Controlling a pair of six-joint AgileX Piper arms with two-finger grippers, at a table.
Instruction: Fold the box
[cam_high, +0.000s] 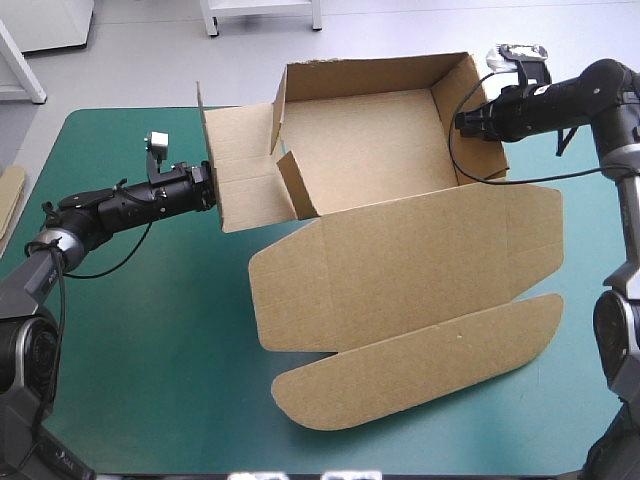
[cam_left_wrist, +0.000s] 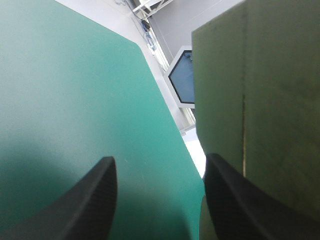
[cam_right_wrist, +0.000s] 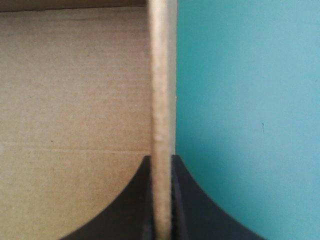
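**Box held as an open tray, gripped at its right wall**

The brown box (cam_high: 400, 250) is seen on the teal-green cover (cam_high: 130, 350), in the far half of the table. Its far part is raised into an open tray (cam_high: 370, 140) which faces upward. Inside it only the bare board floor and two small inner flaps (cam_high: 297, 187), standing at the left end, are seen. The long axis of the tray runs left to right, along the far edge of the table. The lid (cam_high: 400, 265) lies flat toward the near edge, and its rounded flap (cam_high: 420, 372) is nearest to the robot.

The right gripper (cam_high: 462, 120) is stretched in from the right, and the right wall (cam_right_wrist: 162, 75) is clamped between its black fingers. The left gripper (cam_high: 208, 185) is held well above the table and almost level at the outer face of the left side panel (cam_high: 245, 170), which leans outward. Its fingers (cam_left_wrist: 95, 200) stand apart with only the cover between them, and the board (cam_left_wrist: 280, 75) is just ahead of one finger.

A spare board edge (cam_high: 8, 195) is seen at the table's left edge.
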